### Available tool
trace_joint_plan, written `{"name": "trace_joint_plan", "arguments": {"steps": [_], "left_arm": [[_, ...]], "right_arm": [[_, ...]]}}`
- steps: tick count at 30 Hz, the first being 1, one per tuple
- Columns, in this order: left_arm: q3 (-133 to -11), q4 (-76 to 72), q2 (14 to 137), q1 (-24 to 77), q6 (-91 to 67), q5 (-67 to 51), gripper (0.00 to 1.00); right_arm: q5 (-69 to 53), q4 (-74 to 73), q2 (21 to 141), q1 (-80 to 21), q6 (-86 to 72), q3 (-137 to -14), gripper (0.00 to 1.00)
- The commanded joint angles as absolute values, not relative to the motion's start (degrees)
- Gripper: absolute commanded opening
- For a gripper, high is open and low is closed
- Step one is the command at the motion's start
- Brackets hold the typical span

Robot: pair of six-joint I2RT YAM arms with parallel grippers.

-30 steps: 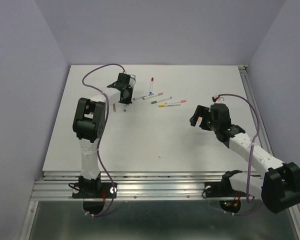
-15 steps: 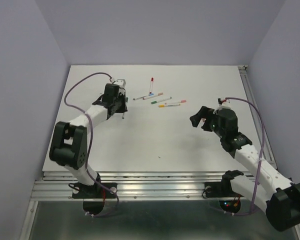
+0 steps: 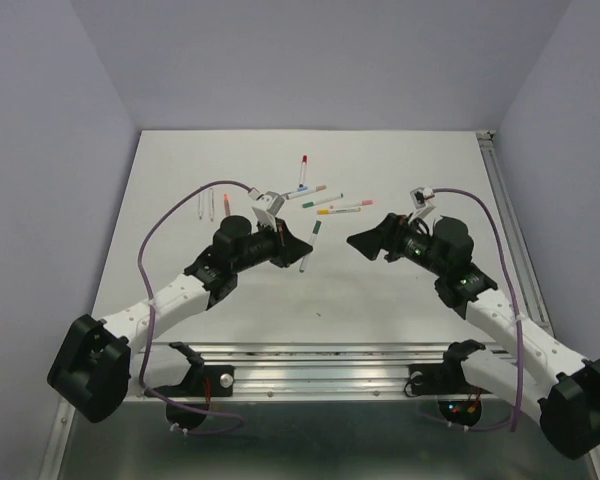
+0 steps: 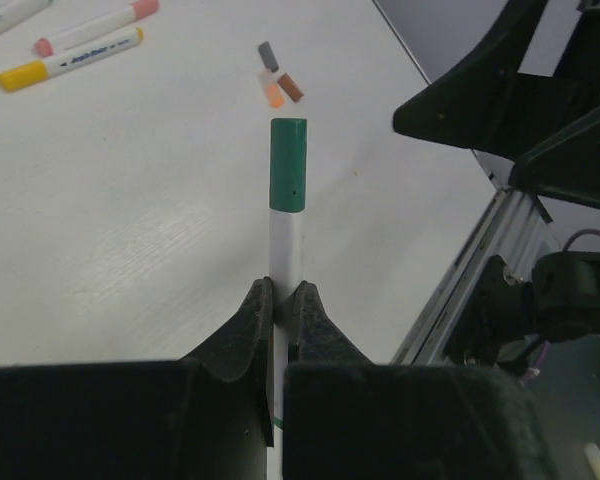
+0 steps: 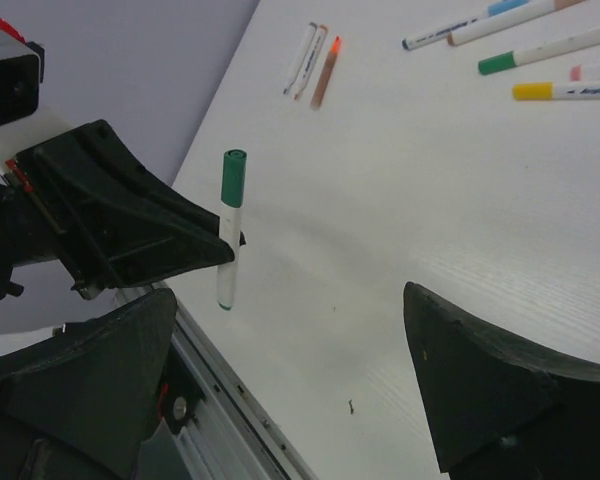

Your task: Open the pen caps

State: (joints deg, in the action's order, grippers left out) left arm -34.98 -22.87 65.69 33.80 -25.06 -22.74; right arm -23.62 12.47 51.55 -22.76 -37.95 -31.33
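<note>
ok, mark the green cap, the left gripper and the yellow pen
green cap (image 4: 287,165): left wrist view, middle of the cap's side.
left gripper (image 4: 280,298): left wrist view, midway between its fingertips.
yellow pen (image 5: 580,90): right wrist view, on its white barrel.

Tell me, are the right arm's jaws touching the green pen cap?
Apart. The right wrist view shows the green cap well clear of both wide-open right jaws.

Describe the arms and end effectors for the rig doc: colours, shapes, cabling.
The two match. The left arm and right arm have white tubular links joined by bulky black housings. A purple left cable and a purple right cable loop loosely outside the links. The left end effector and right end effector are matte black, each with two wedge-shaped fingers. No markings are legible.
</note>
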Motion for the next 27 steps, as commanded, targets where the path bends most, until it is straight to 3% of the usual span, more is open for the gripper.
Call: {"name": "trace_joint_plan", "arguments": {"steps": [1,4,11,22,27], "left_arm": [[-33.2,-31.3,62.8,38.2,-29.7,-24.5,0.0],[-33.0,-32.2,63.5,40.2,-31.3,-24.1,0.0],[-32.3,-34.4,65.1,42.7,-33.0,-22.9,0.0],[-32.0,-34.4,65.7,43.8,-33.7,-22.2,0.0],[-32.1,-34.4,65.6,43.9,-34.1,-21.8,0.0]], "right_arm": [[-22.6,18.0,54.7,-27.3,-39.0,-35.4,1.0],[-20.3,18.1,57.4,-30.9,-38.1,-37.1,1.0],[-13.0,21.2,62.9,-37.8,-36.7,-39.6,0.81],[-9.8,26.8,64.3,-39.9,-38.2,-39.1,0.68],[-8.1,26.6,64.6,-40.1,-38.6,-39.7,0.54]]}}
